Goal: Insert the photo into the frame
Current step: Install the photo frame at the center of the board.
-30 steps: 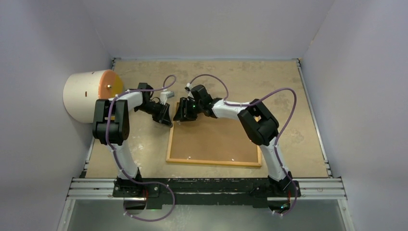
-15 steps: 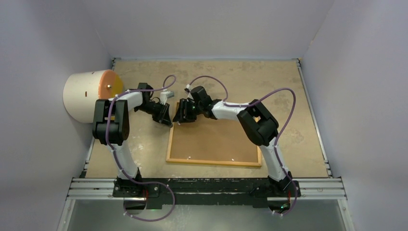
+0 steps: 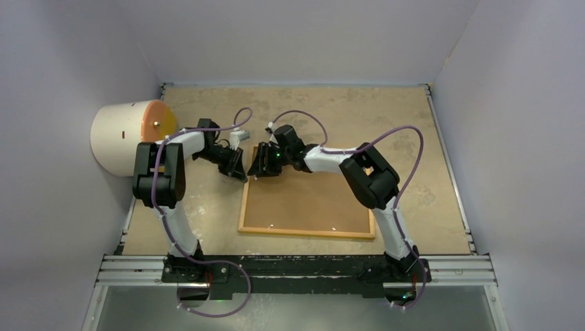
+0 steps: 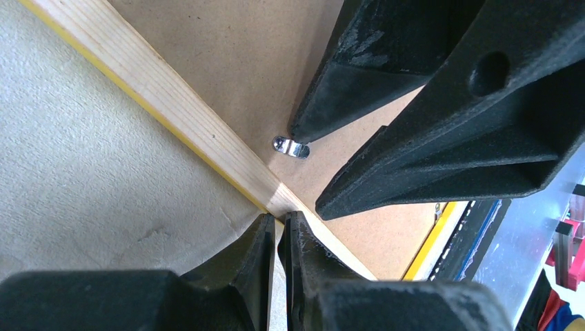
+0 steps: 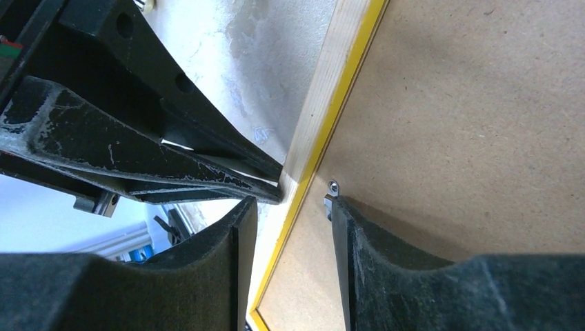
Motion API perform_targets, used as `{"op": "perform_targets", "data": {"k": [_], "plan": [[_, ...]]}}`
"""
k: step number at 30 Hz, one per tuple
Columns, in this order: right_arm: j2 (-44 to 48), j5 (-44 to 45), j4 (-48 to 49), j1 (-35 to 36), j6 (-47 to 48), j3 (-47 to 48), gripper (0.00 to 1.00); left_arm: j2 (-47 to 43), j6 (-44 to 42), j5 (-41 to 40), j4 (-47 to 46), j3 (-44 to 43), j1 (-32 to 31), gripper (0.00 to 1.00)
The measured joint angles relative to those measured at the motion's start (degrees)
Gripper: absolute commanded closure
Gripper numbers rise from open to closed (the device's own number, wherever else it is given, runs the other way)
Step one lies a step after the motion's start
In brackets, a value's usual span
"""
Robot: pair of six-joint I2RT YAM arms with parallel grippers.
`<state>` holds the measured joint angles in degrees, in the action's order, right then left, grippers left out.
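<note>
Lying back-up on the tan surface (image 3: 414, 117), centre toward 6 o'clock: one frame (image 3: 307, 233), with light wood rails and a yellow edge showing. One brown backing board (image 3: 317, 203) sits inside it. One white cylinder (image 3: 121, 138) with an orange end, at 9 o'clock. Two arms meet at the frame's left rail. Left claw (image 4: 280, 222) pinched narrow, tips at the rail's outer edge. Right claw (image 5: 293, 203) half-wide, straddling the rail, one finger beside one small metal tab (image 4: 290, 146).

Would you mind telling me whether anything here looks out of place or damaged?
Nothing looks spilled or broken. The frame lies back up, slightly askew to the table edge, with the brown backing board seated inside.
</note>
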<state>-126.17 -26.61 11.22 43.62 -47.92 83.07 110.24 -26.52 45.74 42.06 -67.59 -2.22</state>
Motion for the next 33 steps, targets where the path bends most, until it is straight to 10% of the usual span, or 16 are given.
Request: {"op": "perform_targets", "data": {"k": [33], "plan": [[3.6, 5.4, -0.6, 1.4, -0.5, -4.5, 0.56, -0.3, 0.0, -0.5, 0.1, 0.0, -0.1, 1.0]]}}
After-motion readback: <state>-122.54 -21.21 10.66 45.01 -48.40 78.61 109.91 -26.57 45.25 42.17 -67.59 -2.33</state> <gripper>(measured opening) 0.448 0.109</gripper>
